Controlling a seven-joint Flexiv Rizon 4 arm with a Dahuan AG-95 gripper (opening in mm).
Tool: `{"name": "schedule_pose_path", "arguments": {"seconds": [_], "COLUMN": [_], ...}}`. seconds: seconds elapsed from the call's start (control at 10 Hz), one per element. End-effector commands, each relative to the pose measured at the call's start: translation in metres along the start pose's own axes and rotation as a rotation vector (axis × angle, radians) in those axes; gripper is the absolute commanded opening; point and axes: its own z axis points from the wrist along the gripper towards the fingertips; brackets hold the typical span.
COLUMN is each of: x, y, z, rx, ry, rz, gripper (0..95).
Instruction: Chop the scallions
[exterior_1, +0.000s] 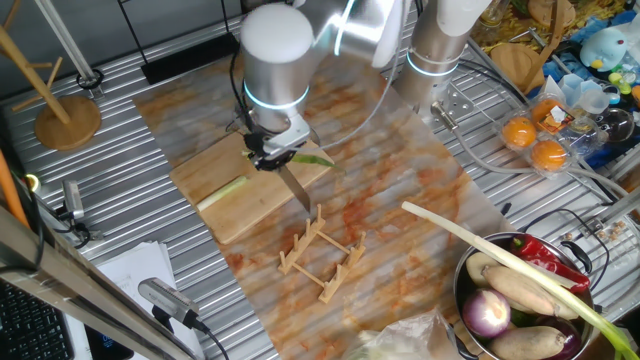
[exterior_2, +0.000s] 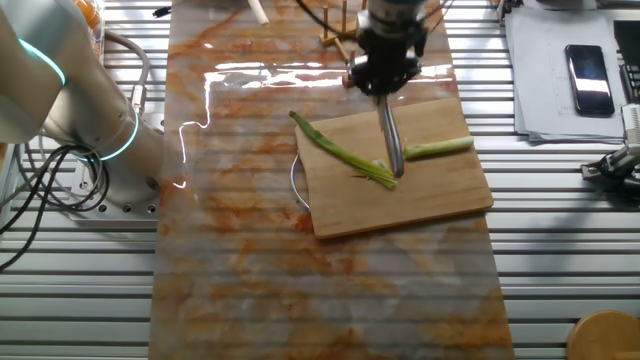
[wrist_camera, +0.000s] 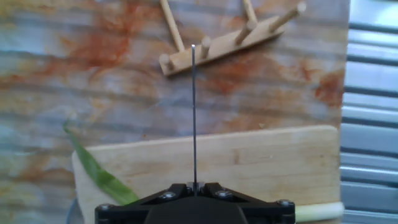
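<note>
- The gripper (exterior_2: 384, 72) pinches a knife (exterior_2: 392, 140) whose blade hangs over the cutting board (exterior_2: 420, 200).
- Scallions (exterior_2: 345, 155) lie on that board in 2 pieces, green part left, pale piece (exterior_2: 437, 148) right.
- Beyond, a wooden rack (exterior_1: 320, 250) stands.
- A metal bowl (exterior_1: 462, 285) holds an onion (exterior_1: 487, 312), a red pepper (exterior_1: 545, 258) and pale roots.

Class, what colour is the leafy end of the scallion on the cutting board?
Green, on the scallion; clearest in the other fixed view.
</note>
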Motion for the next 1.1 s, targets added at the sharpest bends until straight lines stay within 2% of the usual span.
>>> {"name": "schedule_pose_path", "arguments": {"seconds": [0.1,0.2,0.3,0.4,0.5,0.6,0.7,0.8,0.9,1.1], "x": [-0.005,-0.009,-0.025,-0.037,-0.045,-0.06,-0.074,-0.086,-0.103,-0.124], "y": [-0.015,-0.021,-0.035,-0.04,-0.042,-0.047,-0.051,-0.053,-0.054,-0.056], "z": [-0.014,-0.018,-0.023,-0.026,-0.03,-0.036,-0.037,-0.035,-0.034,-0.032], "rx": [0.019,0.013,-0.017,-0.025,-0.024,-0.018,-0.007,-0.009,-0.014,-0.014], "ry": [-0.028,-0.043,-0.048,-0.066,-0.068,-0.069,-0.077,-0.101,-0.098,-0.101], "rz": [-0.051,-0.062,-0.111,-0.121,-0.119,-0.132,-0.168,-0.171,-0.143,-0.154], "gripper": [0.0,0.0,0.0,0.0,0.0,0.0,0.0,0.0,0.0,0.0]}}
